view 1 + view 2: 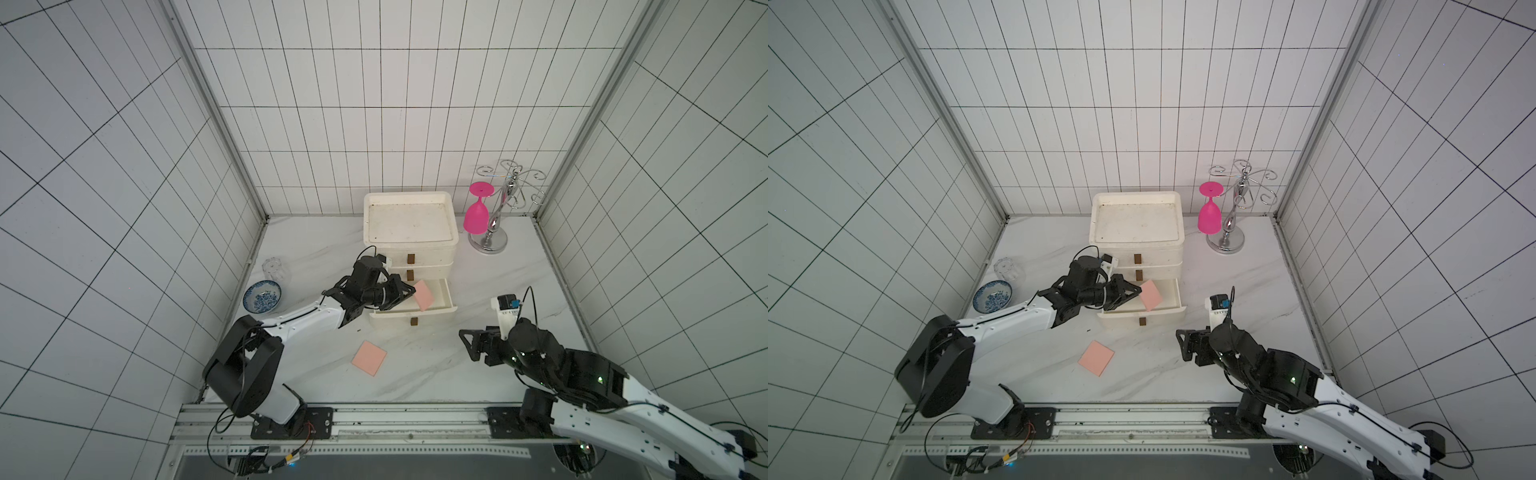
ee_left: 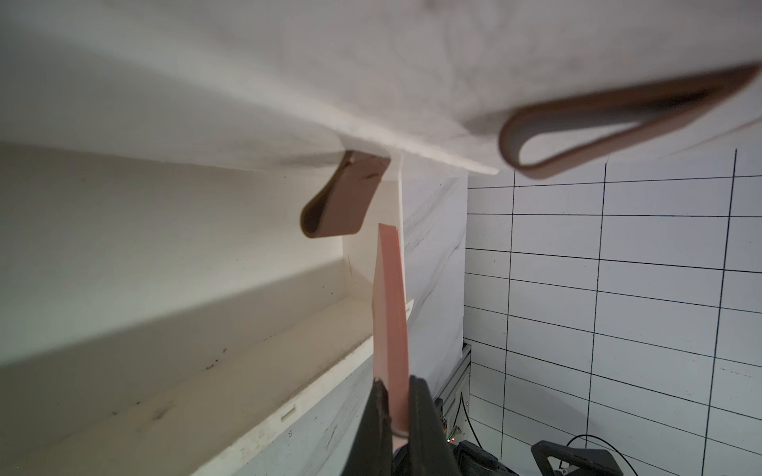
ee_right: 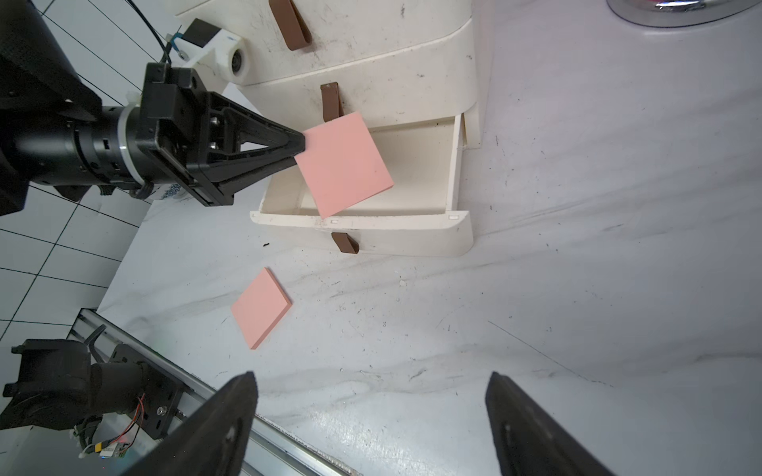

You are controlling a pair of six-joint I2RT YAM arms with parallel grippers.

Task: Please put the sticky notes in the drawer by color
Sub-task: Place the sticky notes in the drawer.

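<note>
Holding a salmon pink sticky pad (image 3: pixel 344 165) by one corner, my left pincer (image 3: pixel 303 144) is clamped on it, the jaws narrow with only the pad's thickness between them. The left wrist view shows that pad (image 2: pixel 389 309) edge-on, running straight out from the fingertips (image 2: pixel 418 395). It hangs tilted just beyond the pincer, over the pulled-out bottom drawer (image 3: pixel 412 237) of the cream chest (image 1: pixel 453 243). The pad's lowest corner reaches the drawer's front wall, and I cannot tell whether it touches. The two upper drawers are shut. The middle one's brown tab handle (image 3: pixel 330 101) shows just behind the held pad.

A second pink pad (image 1: pixel 369 358) lies flat on the counter (image 1: pixel 436 374), outside the drawer, below the left pincer and well apart from it.

My right pincer (image 3: pixel 371 377) stands wide with nothing between its jaws, hovering above the counter. In both top views the right pincer (image 1: pixel 1187 347) sits off to one side of the drawer front, and the loose pad lies ahead of its jaws, well apart.
</note>
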